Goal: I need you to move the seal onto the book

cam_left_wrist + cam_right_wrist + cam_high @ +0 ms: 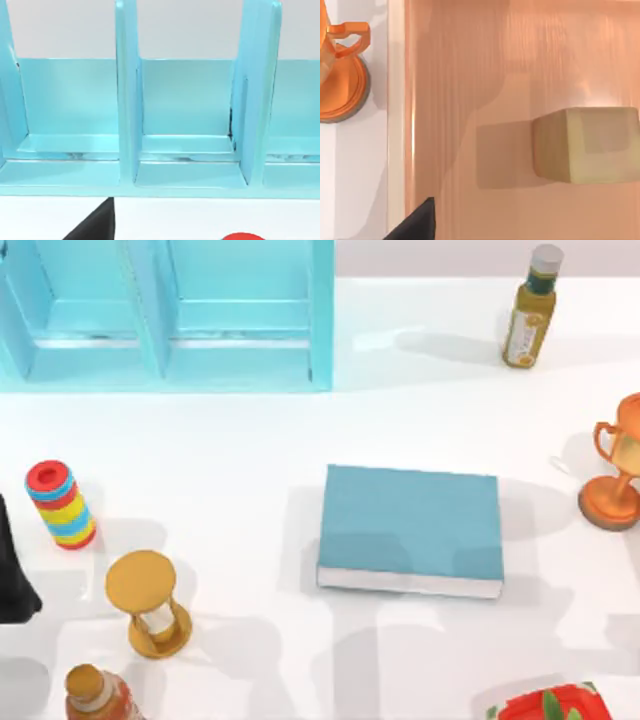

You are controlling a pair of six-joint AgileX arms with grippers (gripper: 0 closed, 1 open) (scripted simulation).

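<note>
The teal-blue book lies flat at the middle of the white table, with nothing on its cover. The seal, a small tan block, appears in the right wrist view resting on an orange-brown wooden surface just past a pale edge, apart from the trophy's base. A black part of my right gripper shows at that view's border, some way from the seal. My left gripper is parked at the table's far left edge, facing the shelf.
A light-blue shelf unit fills the back left. An oil bottle stands back right and an orange trophy at the right edge. A striped cylinder, a golden hourglass, a bottle and a red pack line the left and front.
</note>
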